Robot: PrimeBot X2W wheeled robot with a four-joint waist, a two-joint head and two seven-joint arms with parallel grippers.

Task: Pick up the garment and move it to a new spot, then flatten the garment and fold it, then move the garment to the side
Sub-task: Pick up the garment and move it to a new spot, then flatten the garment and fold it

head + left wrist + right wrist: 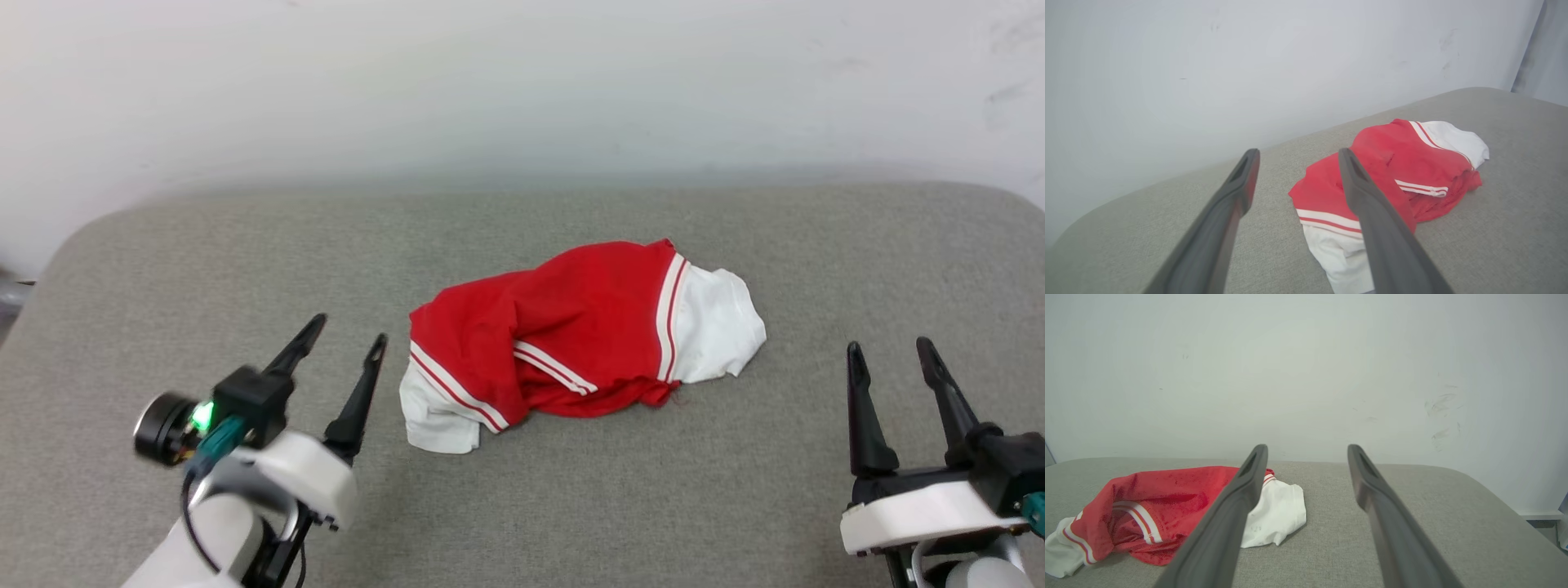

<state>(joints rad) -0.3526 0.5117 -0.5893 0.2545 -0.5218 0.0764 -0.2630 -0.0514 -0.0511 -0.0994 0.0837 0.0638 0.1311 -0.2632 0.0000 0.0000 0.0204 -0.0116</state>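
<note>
Head view: garment (571,335) on grey surface (571,506)

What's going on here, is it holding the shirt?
Nothing is held right now. The red and white garment lies crumpled in a heap on the grey padded surface, not flattened or folded. The left claw hovers open just beside its left edge, apart from the cloth; the right claw is open too, farther off on the other side.
</note>
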